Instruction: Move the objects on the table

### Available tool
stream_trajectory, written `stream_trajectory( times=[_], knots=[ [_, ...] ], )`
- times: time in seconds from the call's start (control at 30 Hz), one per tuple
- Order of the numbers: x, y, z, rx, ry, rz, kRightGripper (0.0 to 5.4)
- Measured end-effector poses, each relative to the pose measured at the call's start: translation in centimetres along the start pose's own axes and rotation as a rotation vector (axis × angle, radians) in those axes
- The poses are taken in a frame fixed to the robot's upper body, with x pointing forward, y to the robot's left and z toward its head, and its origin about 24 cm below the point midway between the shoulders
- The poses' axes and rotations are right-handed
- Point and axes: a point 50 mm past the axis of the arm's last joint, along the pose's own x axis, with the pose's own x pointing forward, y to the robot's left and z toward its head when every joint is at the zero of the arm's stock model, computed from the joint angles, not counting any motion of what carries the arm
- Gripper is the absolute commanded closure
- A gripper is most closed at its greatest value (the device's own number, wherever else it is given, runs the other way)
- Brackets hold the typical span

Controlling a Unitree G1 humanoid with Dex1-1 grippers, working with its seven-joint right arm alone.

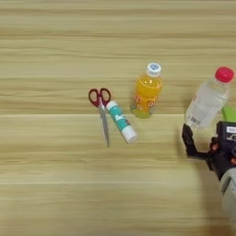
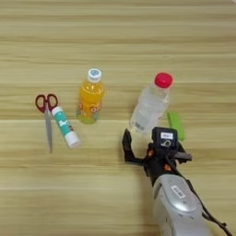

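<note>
wood-grain bench (image 2: 115, 37) carries all: clear bottle (image 2: 148, 107) stands centre-right, orange bottle (image 2: 90, 99), glue stick (image 2: 64, 126) and scissors (image 2: 47, 117) to its left. claw (image 2: 143, 145), released, sits just below it; a glancing finger could topple it.

On the light wood-grain bench (image 2: 138, 37), the orange drink bottle with white cap (image 2: 90, 97) stands upright near the middle. To its left the teal-and-white glue stick (image 2: 65, 126) lies flat, white end nearest. To its right the clear bottle with red cap (image 2: 150, 103) stands, its top leaning right.
</note>
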Motion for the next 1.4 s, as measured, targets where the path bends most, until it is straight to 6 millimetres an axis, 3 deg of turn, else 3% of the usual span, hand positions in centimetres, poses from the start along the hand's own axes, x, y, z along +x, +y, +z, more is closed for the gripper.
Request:
stream_trajectory(
  times=[0.67, 1.4],
  knots=[
    [-1.1, 2.8, 0.9, 0.023, -0.038, 0.194, 0.03],
    [3.1, 5.3, 1.7, -0.025, -0.103, 0.387, 0.03]
  ],
)
